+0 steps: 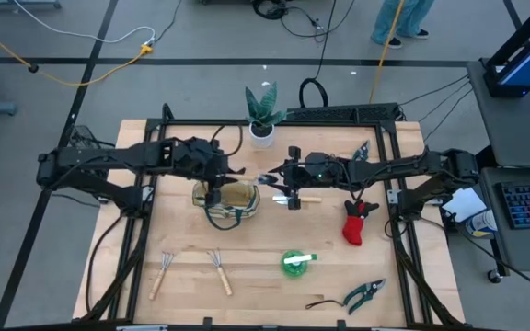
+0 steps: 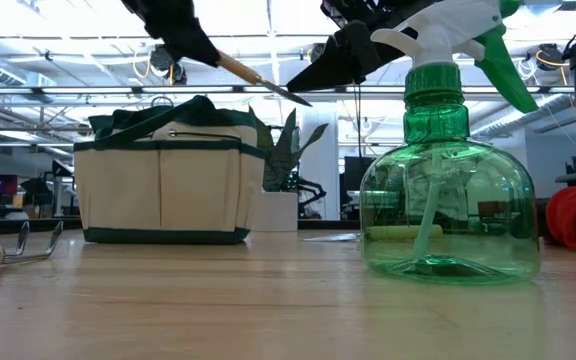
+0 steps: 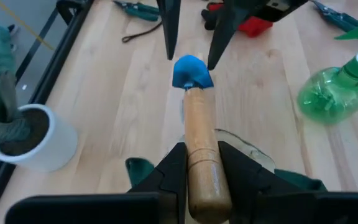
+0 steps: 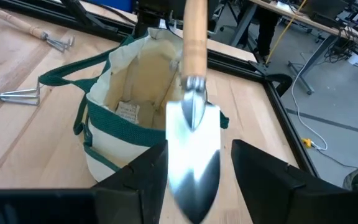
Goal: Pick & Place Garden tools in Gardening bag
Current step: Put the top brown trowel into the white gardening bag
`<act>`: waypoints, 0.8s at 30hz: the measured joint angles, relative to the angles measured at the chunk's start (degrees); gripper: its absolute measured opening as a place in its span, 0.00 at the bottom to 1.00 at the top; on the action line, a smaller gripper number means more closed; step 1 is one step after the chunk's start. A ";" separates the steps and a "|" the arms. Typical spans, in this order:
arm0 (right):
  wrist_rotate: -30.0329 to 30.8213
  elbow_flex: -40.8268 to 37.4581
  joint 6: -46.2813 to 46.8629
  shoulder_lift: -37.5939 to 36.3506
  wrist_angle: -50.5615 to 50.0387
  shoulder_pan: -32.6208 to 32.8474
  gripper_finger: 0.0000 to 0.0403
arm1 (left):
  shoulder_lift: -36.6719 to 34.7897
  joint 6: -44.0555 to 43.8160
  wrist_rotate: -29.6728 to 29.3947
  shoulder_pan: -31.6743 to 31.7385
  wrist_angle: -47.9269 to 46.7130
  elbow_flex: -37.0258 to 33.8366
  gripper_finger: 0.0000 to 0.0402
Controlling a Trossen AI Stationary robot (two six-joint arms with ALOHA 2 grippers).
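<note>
A trowel (image 3: 194, 93) with a wooden handle and a metal blade (image 4: 194, 146) hangs over the right rim of the cream gardening bag (image 1: 233, 202), blade end toward the table's right. My left gripper (image 3: 201, 149) is shut on its handle. My right gripper (image 4: 194, 149) is open, with one finger on each side of the blade. Two mini rakes (image 1: 191, 269), a green spray bottle (image 1: 294, 262), shears (image 1: 364, 294) and a red-black glove (image 1: 357, 222) lie on the table. My left gripper pinches the trowel's wooden handle (image 3: 199, 134) between its two fingers, toward the handle's free end. The fingers come from the table's left, slanting down, and lie along the handle. The trowel is lifted clear and tilts blade-down (image 2: 293, 93) toward the right.
A plant in a white pot (image 1: 262, 115) stands behind the bag at the far edge. A second pair of shears (image 1: 359, 152) lies at the far right. A wooden handle (image 1: 306, 198) shows on the table under my right gripper. The bag's mouth (image 4: 138, 87) stands open.
</note>
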 joint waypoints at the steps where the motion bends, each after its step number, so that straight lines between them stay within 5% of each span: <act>1: -0.01 0.00 0.00 0.00 0.02 0.00 0.42 | -0.66 -0.33 0.02 0.00 -0.89 0.00 0.17; 24: 0.00 -0.02 0.13 0.02 -0.08 0.00 0.43 | -5.35 -2.52 -2.69 -3.06 -14.89 0.02 0.17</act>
